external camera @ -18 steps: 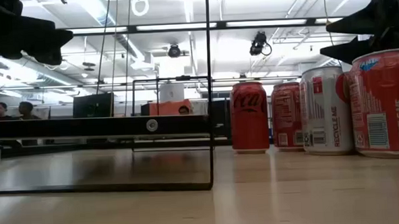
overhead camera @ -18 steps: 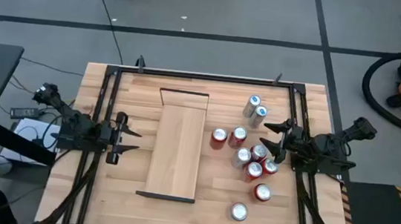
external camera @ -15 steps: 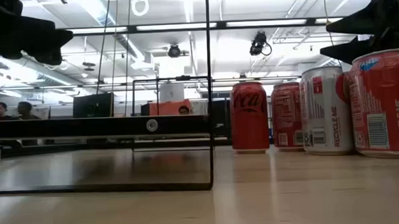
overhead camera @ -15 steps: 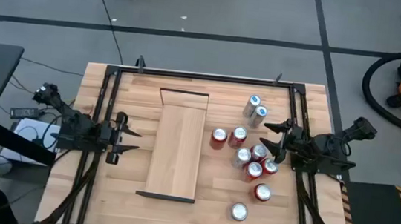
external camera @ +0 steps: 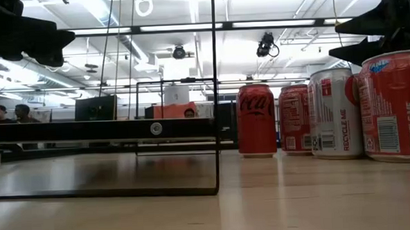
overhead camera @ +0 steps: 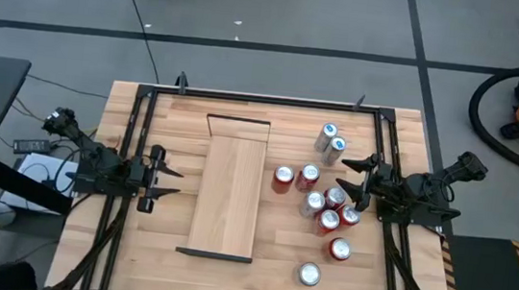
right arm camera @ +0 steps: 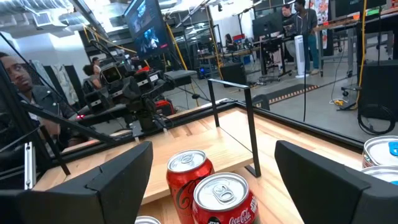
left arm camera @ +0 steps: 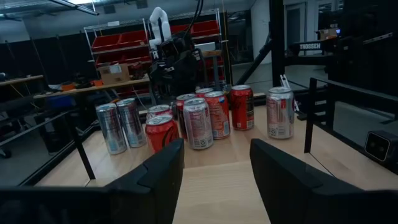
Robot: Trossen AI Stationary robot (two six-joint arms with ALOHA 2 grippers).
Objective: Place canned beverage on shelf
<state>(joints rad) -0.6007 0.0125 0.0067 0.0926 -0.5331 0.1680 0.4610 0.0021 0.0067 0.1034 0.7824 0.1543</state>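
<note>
Nothing on the tabletop has shifted since the earlier frames; both arms and every can keep their positions.

Left hand: at the left side of the tabletop, just beside the shelf's long left edge, fingers pointing toward it. Its jaws stand moderately apart and hold nothing; the left wrist view shows bare board between the two dark fingers and cans standing beyond it.

Right hand: at the right side of the tabletop, held higher than the cluster of cans. Its jaws are spread wide, with the tips of the fingers above the edge of the cluster; no can is gripped. In the right wrist view two red cans stand between the fingers.

Shelf: a long light-wood board with thin dark rims at its short ends, lying flat near the middle of the tabletop, between the two arms. No can stands on it.

Cans: all upright, to the right of the shelf. Two silver cans stand touching near the far edge; a red pair stands just beside the shelf; a tight group lies at the right hand; one can and another can stand nearer the front edge, apart from the rest.

Low view: red and silver cans stand to the right of the shelf's dark end frame.
</note>
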